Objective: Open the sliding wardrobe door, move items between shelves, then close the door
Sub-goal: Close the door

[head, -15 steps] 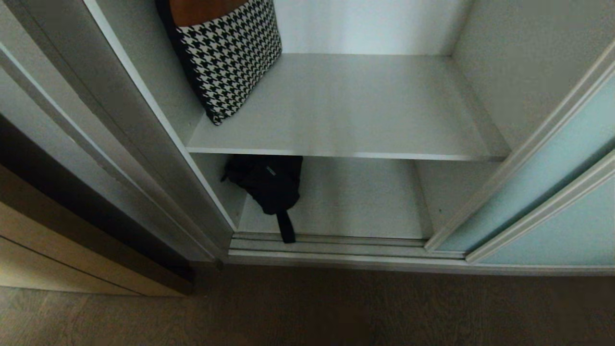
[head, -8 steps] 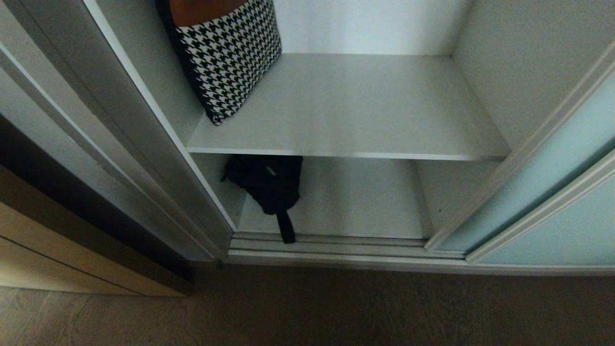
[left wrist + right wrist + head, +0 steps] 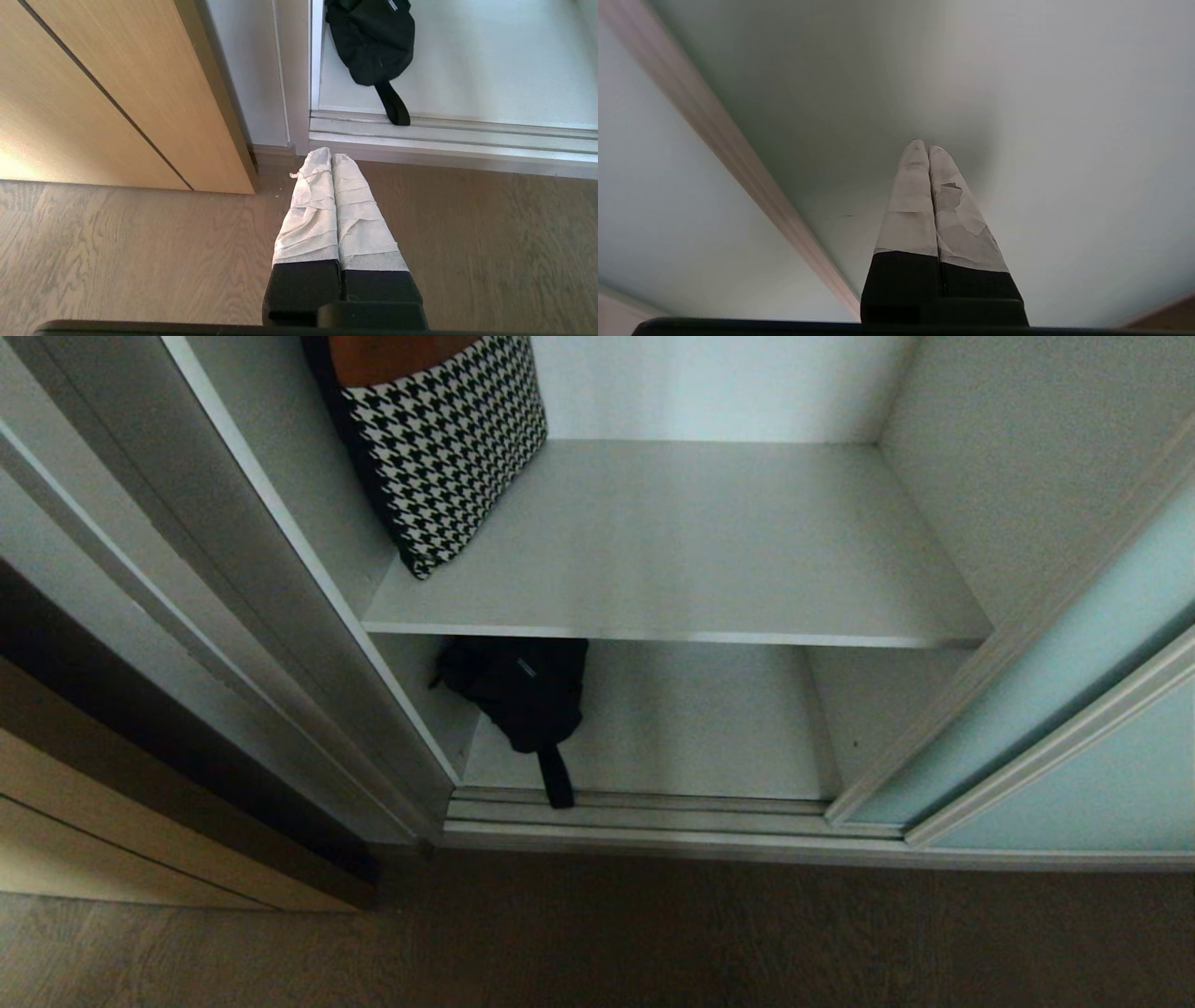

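From the head view, the wardrobe stands open: the sliding wardrobe door (image 3: 1074, 709), a tall panel of frosted pale aqua glass in a slim silver metal frame, sits pushed to the right, its edge crossing the right end of the shelves. The upper shelf (image 3: 691, 551), a wide matte light-grey board with a thin white front edge, carries a black-and-white houndstooth soft piece (image 3: 443, 448) with a brown band at its top, standing tilted against the grey left side wall. On the lower shelf (image 3: 691, 728), at the left and partly under the upper board, lies a black strappy bundle (image 3: 518, 691); one strap reaches forward onto the ribbed silver floor track (image 3: 653, 812). A light tan wooden cabinet front (image 3: 93, 840) stands left of the wardrobe, above the brown wood-grain floor (image 3: 597, 943). Neither arm shows in this view. In the left wrist view, the left gripper (image 3: 331, 156) hangs over the floor, just short of the track, its white-wrapped jaws pressed together and holding nothing; the black bundle lies beyond it on the lower shelf and the tan cabinet front stands to one side. In the right wrist view, the right gripper (image 3: 923, 148) points at a pale frosted panel crossed by a slim light frame strip (image 3: 733, 172), its taped jaws together and empty, tips close to the panel; whether they touch it cannot be told.
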`<state>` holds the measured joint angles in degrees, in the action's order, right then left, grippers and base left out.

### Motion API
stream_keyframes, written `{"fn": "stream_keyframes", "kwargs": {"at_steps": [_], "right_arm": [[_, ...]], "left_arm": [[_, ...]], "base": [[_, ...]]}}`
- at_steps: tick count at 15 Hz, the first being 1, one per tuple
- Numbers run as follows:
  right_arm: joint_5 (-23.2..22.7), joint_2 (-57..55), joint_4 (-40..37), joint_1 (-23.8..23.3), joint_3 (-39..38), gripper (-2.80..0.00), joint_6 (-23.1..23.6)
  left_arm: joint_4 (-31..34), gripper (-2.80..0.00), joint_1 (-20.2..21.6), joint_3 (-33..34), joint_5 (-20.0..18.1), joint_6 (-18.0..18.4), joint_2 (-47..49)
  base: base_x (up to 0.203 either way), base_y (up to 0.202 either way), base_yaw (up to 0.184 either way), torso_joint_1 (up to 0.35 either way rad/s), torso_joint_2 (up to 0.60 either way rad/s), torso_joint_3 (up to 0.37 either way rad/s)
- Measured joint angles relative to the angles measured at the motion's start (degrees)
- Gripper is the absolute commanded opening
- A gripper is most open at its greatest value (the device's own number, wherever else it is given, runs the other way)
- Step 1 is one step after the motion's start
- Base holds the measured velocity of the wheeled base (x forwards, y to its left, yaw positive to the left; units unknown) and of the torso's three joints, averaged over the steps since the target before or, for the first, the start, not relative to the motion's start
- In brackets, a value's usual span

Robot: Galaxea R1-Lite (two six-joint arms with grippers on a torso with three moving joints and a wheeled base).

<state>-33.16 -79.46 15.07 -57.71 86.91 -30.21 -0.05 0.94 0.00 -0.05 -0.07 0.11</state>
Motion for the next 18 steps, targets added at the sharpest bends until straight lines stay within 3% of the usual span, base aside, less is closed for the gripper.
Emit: {"fn": "stream_keyframes", "kwargs": {"at_steps": [9,18], "right_arm": [[2.9,-2.0,0.7,6.7,1.0,-2.8,0.0],[2.7,4.1,1.0,14.9,-5.9,-2.8,0.6]], "left_arm": [[0.0,-2.8,0.0,0.0,0.0,0.0,0.0],[0.0,-2.8,0.0,0.0,0.0,0.0,0.0]], "base": [[0.0,0.0,0.0,0.0,0.0,0.0],[0.0,0.0,0.0,0.0,0.0,0.0]]}}
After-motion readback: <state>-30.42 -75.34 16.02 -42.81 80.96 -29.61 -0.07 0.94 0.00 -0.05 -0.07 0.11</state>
